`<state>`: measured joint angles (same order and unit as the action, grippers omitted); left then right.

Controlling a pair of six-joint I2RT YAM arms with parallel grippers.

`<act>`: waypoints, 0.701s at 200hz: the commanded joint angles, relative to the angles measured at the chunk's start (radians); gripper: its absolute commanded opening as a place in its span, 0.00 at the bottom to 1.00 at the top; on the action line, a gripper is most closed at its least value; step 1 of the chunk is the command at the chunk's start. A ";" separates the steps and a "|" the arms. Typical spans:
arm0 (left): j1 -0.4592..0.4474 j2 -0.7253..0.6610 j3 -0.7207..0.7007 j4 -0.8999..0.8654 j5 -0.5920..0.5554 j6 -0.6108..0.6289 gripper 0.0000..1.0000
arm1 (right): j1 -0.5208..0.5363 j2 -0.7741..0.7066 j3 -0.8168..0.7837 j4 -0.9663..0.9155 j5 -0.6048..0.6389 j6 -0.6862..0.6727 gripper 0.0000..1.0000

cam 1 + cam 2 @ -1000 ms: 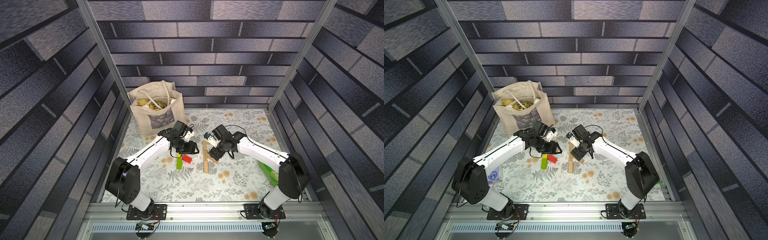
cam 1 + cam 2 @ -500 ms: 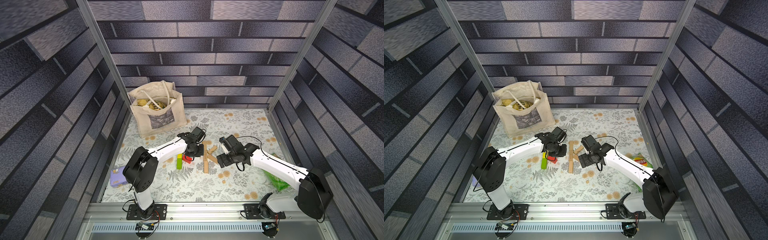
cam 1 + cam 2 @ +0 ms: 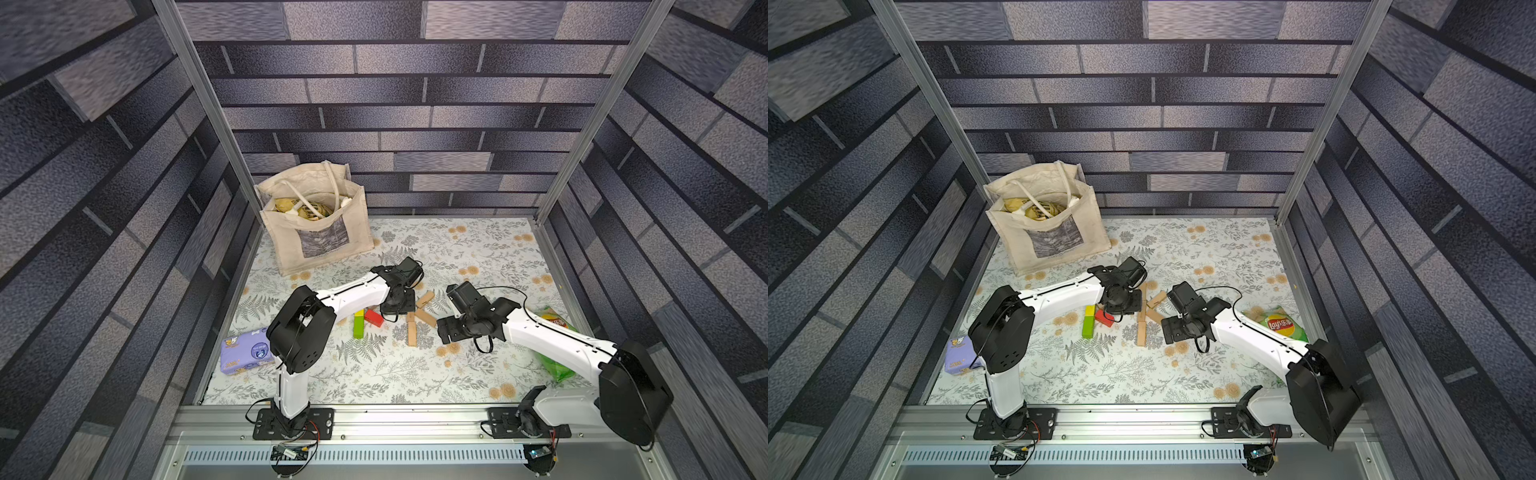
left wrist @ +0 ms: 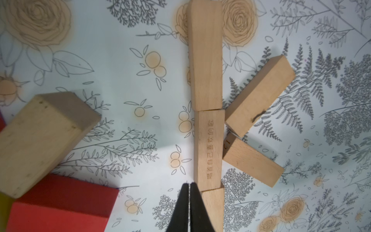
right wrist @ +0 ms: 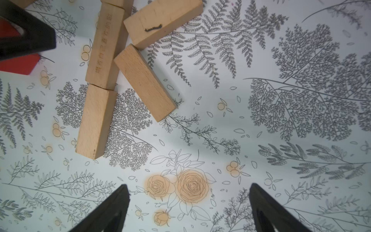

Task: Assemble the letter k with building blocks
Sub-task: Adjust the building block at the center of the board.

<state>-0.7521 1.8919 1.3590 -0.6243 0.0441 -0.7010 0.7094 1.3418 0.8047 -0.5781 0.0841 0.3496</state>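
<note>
Plain wooden building blocks lie flat in a K shape. Its stem [image 4: 208, 152] runs in a line, and an upper diagonal [image 4: 259, 96] and a lower diagonal [image 4: 253, 162] meet it at the middle. In both top views the K [image 3: 411, 328] sits mid-table. My left gripper [image 4: 189, 183] is shut and empty, its tips beside the stem's middle block. To its left lie a loose plain block [image 4: 40, 140], a red block [image 3: 373, 318], a yellow one [image 3: 359, 313] and a green one [image 3: 358, 328]. My right gripper [image 5: 188, 186] hangs open over bare cloth, right of the K [image 5: 96, 120].
A canvas tote bag [image 3: 316, 224] stands at the back left. A purple tissue pack [image 3: 245, 351] lies at the front left edge. A green crisp packet [image 3: 1281, 324] lies under my right arm by the right wall.
My left gripper has shut and moved right to the K's stem. My right gripper has drawn back from the blocks to the right and opened wider.
</note>
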 commanded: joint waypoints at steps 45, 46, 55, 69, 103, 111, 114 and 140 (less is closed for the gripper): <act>-0.011 0.056 0.015 -0.022 0.048 0.003 0.12 | 0.001 0.059 0.006 0.018 -0.014 0.009 0.96; -0.010 0.058 0.016 -0.023 0.048 0.003 0.12 | 0.001 0.059 0.006 0.017 -0.014 0.010 0.96; -0.012 0.068 0.018 -0.031 0.052 0.002 0.12 | 0.001 0.069 0.009 0.014 -0.018 0.014 0.96; -0.011 0.071 0.015 -0.037 0.047 -0.002 0.12 | 0.000 0.070 0.005 0.017 -0.030 0.020 0.96; -0.009 0.071 0.012 -0.042 0.046 0.000 0.13 | 0.000 0.051 -0.009 0.027 -0.021 0.022 0.97; -0.010 0.076 0.013 -0.041 0.050 0.000 0.14 | 0.000 0.058 -0.005 0.020 -0.019 0.019 0.97; -0.011 0.076 0.011 -0.039 0.051 0.000 0.14 | 0.001 0.060 -0.005 0.019 -0.020 0.017 0.97; -0.012 0.083 0.004 -0.032 0.066 -0.001 0.14 | 0.000 0.076 -0.003 0.023 -0.026 0.018 0.97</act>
<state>-0.7578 1.9675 1.3586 -0.6365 0.0891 -0.7006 0.7094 1.4078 0.8047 -0.5617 0.0658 0.3595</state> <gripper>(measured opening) 0.140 0.968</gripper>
